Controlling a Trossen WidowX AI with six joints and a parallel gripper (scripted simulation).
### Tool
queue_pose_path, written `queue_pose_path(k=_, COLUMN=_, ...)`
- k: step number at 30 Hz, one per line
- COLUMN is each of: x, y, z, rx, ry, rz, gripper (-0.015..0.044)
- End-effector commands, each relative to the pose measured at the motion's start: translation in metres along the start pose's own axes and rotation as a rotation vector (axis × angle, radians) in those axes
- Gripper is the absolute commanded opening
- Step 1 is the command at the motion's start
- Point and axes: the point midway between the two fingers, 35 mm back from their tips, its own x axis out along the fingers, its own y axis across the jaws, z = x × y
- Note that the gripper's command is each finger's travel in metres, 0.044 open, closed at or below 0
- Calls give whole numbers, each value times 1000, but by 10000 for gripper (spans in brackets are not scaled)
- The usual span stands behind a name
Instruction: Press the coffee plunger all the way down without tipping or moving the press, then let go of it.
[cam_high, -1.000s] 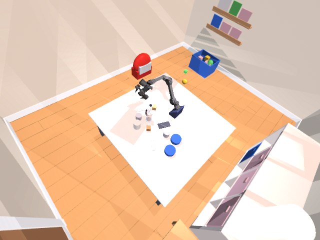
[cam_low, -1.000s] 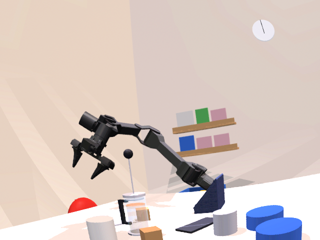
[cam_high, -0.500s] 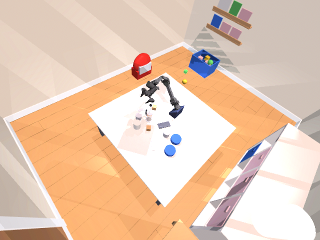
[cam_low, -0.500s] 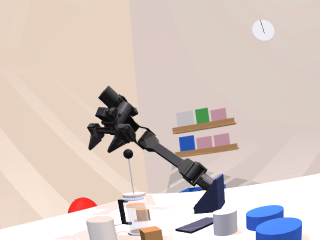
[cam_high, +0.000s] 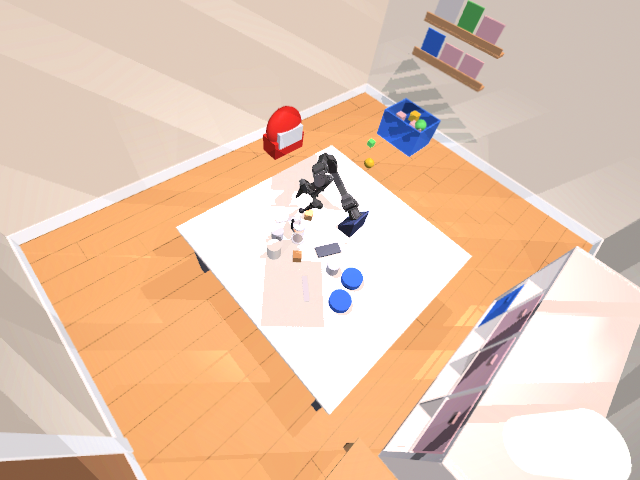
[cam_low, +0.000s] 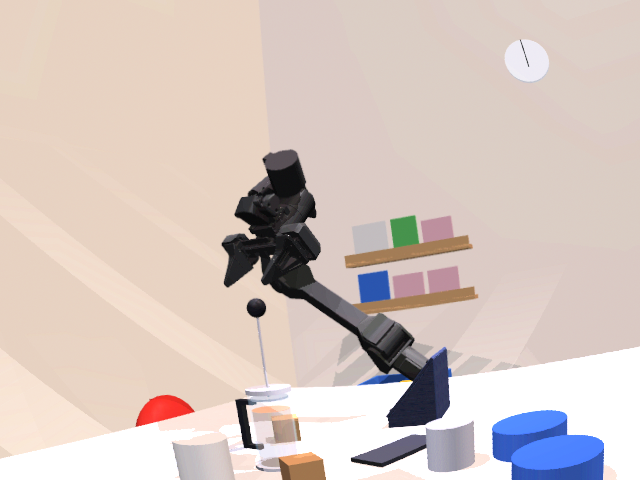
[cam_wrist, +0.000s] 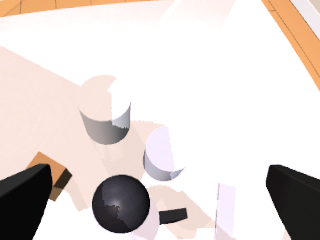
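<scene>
The coffee press (cam_high: 297, 236) (cam_low: 273, 444) (cam_wrist: 173, 216) stands upright on the table, a clear glass body with a pale lid (cam_low: 267, 390) and a black handle (cam_low: 244, 424). Its thin rod (cam_low: 262, 351) stands tall above the lid, topped by a round black knob (cam_high: 301, 210) (cam_low: 256, 307) (cam_wrist: 121, 203). My gripper (cam_high: 303, 202) (cam_low: 246, 284) (cam_wrist: 163, 175) is open and empty, fingers spread wide and pointing down. It is a little above the knob, apart from it. In the wrist view the knob shows low and left of centre between the fingers.
Near the press are a white cylinder (cam_high: 273, 250) (cam_low: 204, 457) (cam_wrist: 102, 100), a mauve cylinder (cam_high: 277, 235) (cam_wrist: 166, 155), an orange block (cam_high: 297, 256) (cam_low: 302, 469) and a wooden block (cam_high: 308, 214). A dark slab (cam_high: 327, 250) (cam_low: 390, 450), a grey cylinder (cam_low: 449, 445) and two blue discs (cam_high: 352, 277) (cam_high: 339, 300) lie farther off.
</scene>
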Motion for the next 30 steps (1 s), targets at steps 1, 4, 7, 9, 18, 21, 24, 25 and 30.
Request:
queue_pose_path(k=1, x=-49, y=21, z=-3, rx=128, ry=-233, rz=-79, gripper=440)
queue_pose_path(k=4, x=-54, y=23, z=-3, rx=140, ry=-261, rz=-77, gripper=440)
queue_pose_path(k=7, x=-49, y=27, z=-8, rx=141, ry=-252, rz=-76, gripper=440)
queue_pose_path(k=9, x=-44, y=32, z=-13, rx=142, ry=-243, rz=-75, gripper=440)
queue_pose_path(k=18, x=-22, y=42, z=-30, rx=143, ry=-231, rz=-64, gripper=440)
queue_pose_path(k=21, x=-16, y=39, z=-38, rx=100, ry=-234, rz=-72, gripper=440)
queue_pose_path(k=24, x=-11, y=36, z=-49, rx=6, ry=-231, rz=-86, gripper=440)
queue_pose_path(k=25, x=-10, y=35, z=-51, rx=-1, ry=-232, rz=-88, gripper=440)
queue_pose_path(k=30, x=-10, y=27, z=-46, rx=101, ry=-253, rz=-86, gripper=440)
